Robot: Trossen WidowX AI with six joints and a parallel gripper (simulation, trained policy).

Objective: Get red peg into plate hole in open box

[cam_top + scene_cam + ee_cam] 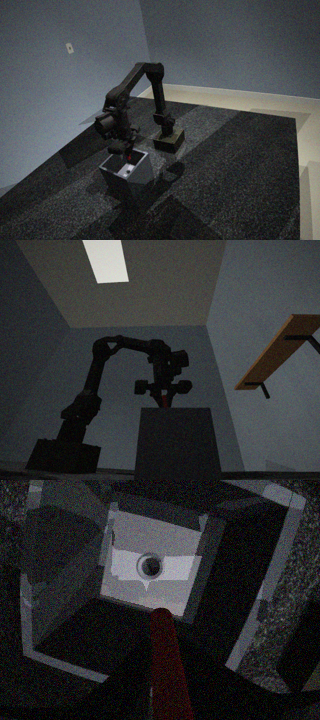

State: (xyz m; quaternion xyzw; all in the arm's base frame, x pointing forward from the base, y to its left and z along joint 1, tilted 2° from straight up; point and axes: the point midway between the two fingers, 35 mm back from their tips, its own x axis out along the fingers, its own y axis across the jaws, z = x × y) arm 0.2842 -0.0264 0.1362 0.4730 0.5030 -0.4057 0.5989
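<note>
The red peg (129, 157) (164, 400) (167, 665) is held in my gripper (129, 154) (164, 404), which is shut on it. The peg points down over the open grey box (139, 178) (177, 441) (26, 615). In the exterior view the fingertips are at about the height of the box's rim, and the peg's lower end is hidden behind the wall. The pale plate (131, 166) (135, 530) lies at the box's bottom. Its round hole (127, 171) (150, 566) is open and empty. In the wrist view the peg's tip shows below the hole, near the plate's edge.
The box's walls stand around the space below the fingers. The arm's base block (169, 142) (64, 455) stands behind the box in the top view. A wooden shelf (279, 353) is on the wall at the right in the exterior view.
</note>
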